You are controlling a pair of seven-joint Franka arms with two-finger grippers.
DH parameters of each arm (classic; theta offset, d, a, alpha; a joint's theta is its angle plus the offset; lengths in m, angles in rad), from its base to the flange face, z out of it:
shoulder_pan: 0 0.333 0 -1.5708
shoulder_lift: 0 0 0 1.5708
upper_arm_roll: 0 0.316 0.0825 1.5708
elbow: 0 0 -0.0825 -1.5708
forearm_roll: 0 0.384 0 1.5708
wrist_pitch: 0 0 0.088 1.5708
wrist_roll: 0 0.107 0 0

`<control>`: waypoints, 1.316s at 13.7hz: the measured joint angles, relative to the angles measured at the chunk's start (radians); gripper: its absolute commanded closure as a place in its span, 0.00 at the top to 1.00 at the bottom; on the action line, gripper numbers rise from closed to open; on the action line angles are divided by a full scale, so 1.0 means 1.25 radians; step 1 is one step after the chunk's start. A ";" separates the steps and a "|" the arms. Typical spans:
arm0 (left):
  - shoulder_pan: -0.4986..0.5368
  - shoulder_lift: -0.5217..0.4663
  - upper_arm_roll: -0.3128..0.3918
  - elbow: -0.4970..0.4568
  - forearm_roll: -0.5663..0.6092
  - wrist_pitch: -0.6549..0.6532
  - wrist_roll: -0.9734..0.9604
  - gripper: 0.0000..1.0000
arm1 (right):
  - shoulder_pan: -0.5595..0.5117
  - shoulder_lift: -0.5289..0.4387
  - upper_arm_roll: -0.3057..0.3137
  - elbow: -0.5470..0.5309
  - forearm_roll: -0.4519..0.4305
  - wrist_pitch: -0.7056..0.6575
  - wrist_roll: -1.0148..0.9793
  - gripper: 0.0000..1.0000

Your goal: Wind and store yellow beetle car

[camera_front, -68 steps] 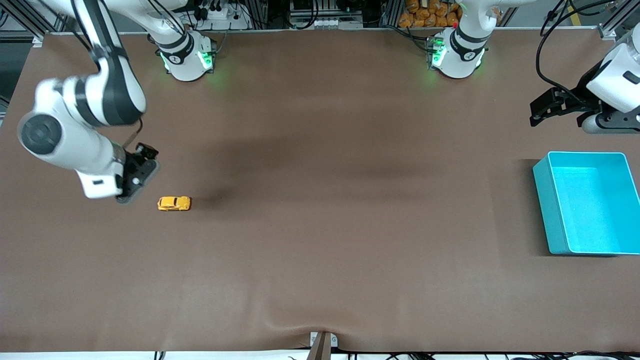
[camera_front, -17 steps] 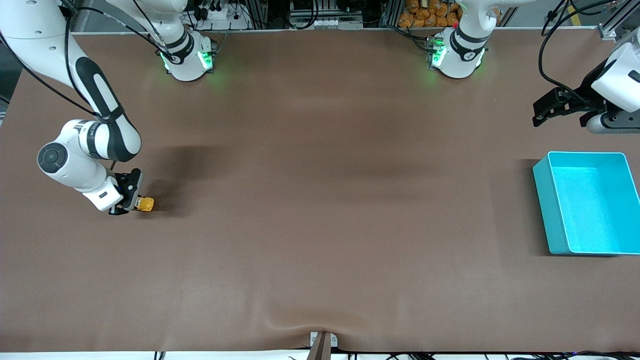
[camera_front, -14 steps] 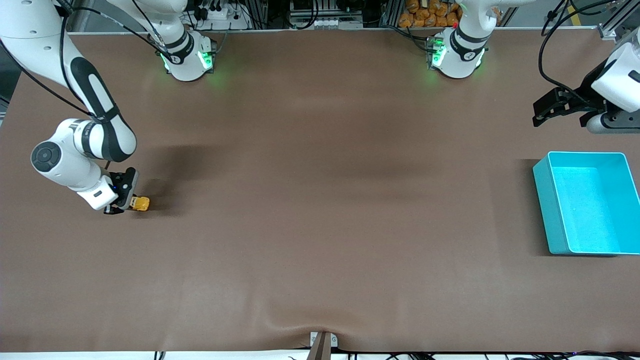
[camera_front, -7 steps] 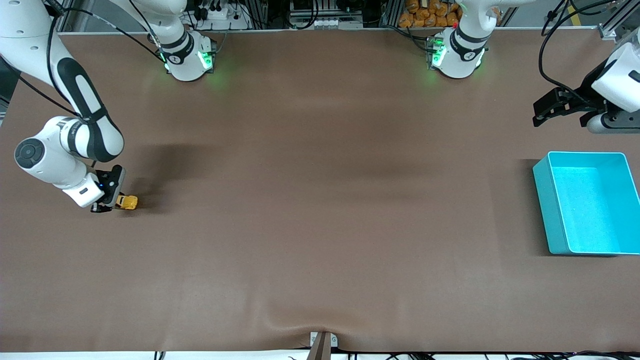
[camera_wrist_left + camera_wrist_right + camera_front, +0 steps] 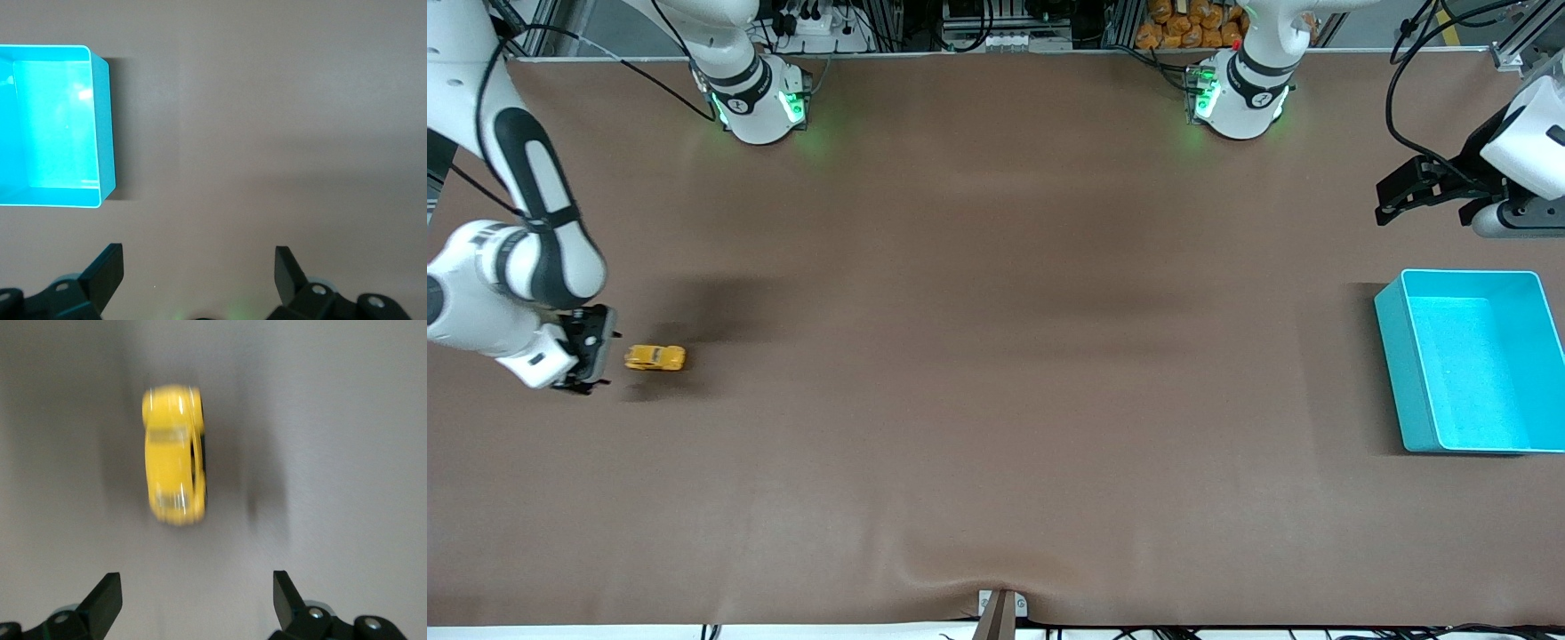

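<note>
The yellow beetle car (image 5: 655, 357) (image 5: 174, 454) stands free on the brown table at the right arm's end, on its wheels, blurred in the right wrist view. My right gripper (image 5: 590, 356) (image 5: 197, 600) is open just beside the car, toward the table's end, with nothing between its fingers. The teal bin (image 5: 1472, 360) (image 5: 53, 125) sits empty at the left arm's end. Near the bin my left gripper (image 5: 1396, 197) (image 5: 199, 270) hangs open above the table, waiting.
The brown mat (image 5: 996, 356) has a raised wrinkle at its front edge, by a small bracket (image 5: 1000, 609). Both arm bases (image 5: 760, 98) (image 5: 1236, 93) stand along the edge farthest from the camera.
My right gripper dragged the car toward the right arm's end of the table, then opened and drew back from it. The car now stands free. The left arm stayed still.
</note>
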State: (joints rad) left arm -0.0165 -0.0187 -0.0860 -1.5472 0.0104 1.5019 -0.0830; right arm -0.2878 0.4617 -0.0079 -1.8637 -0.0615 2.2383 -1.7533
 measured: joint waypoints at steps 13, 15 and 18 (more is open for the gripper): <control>0.018 0.025 0.012 -0.001 0.000 0.012 -0.001 1.00 | -0.047 -0.019 -0.003 0.210 0.000 -0.283 -0.006 1.00; 0.023 0.031 0.013 -0.001 0.000 0.015 -0.035 1.00 | -0.055 -0.019 -0.003 0.242 0.000 -0.318 -0.005 1.00; 0.048 0.032 0.013 -0.005 -0.008 0.015 -0.204 1.00 | -0.059 -0.019 -0.003 0.318 0.020 -0.408 0.006 1.00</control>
State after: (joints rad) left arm 0.0442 0.0214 -0.0696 -1.5538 0.0010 1.5203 -0.3376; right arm -0.3610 0.4373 -0.0117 -1.4665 -0.0359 1.7284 -1.7461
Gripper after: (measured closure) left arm 0.000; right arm 0.000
